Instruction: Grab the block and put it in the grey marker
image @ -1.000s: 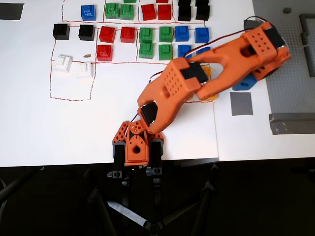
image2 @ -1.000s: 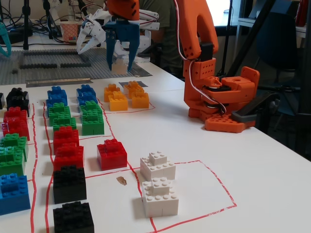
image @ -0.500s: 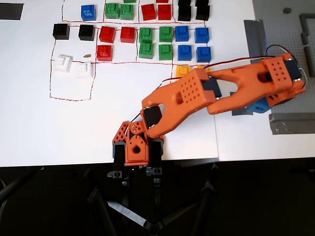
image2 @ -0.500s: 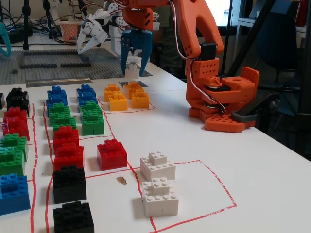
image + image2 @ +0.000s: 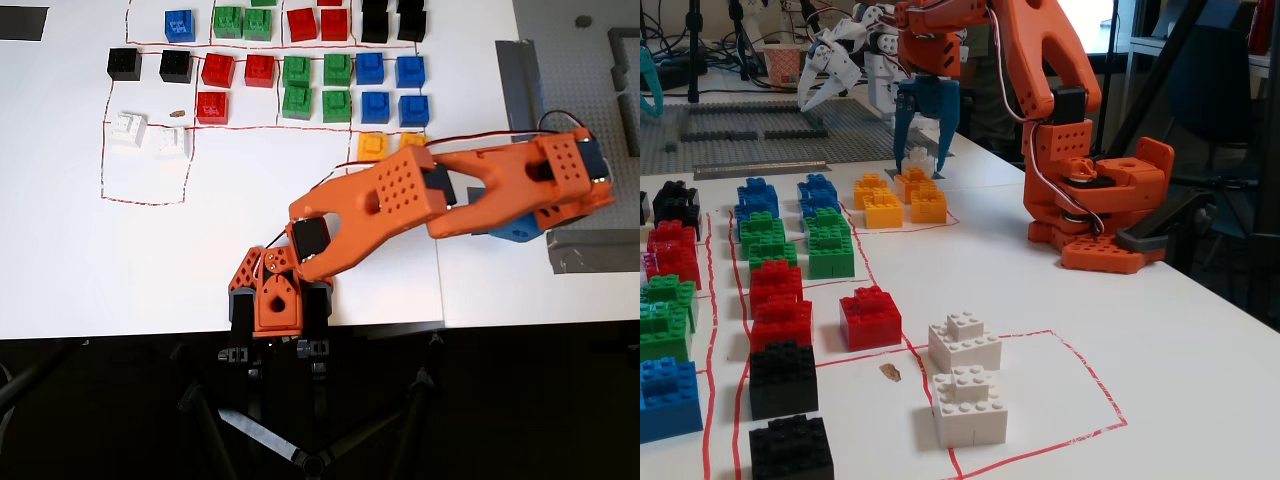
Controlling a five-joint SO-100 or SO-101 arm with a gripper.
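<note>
In the fixed view a white block point(image 5: 921, 160) sits between the blue fingers point(image 5: 906, 120) of my gripper point(image 5: 923, 160), far back on the table behind the yellow cubes. The jaws stand against both of its sides, at or just above the surface. A sliver of grey patch point(image 5: 890, 174) shows at its left, likely the grey marker. In the overhead view the orange arm reaches right and only the blue gripper point(image 5: 515, 232) shows under it. The block and the marker are hidden there.
Two more white cubes point(image 5: 965, 345) lie in a red-outlined area point(image 5: 150, 150). Rows of red, green, blue, black and yellow cubes point(image 5: 885, 205) fill the table. Grey tape strips point(image 5: 520, 80), a darker grey rectangle point(image 5: 590, 250) and a studded grey baseplate point(image 5: 740, 130) lie near the gripper.
</note>
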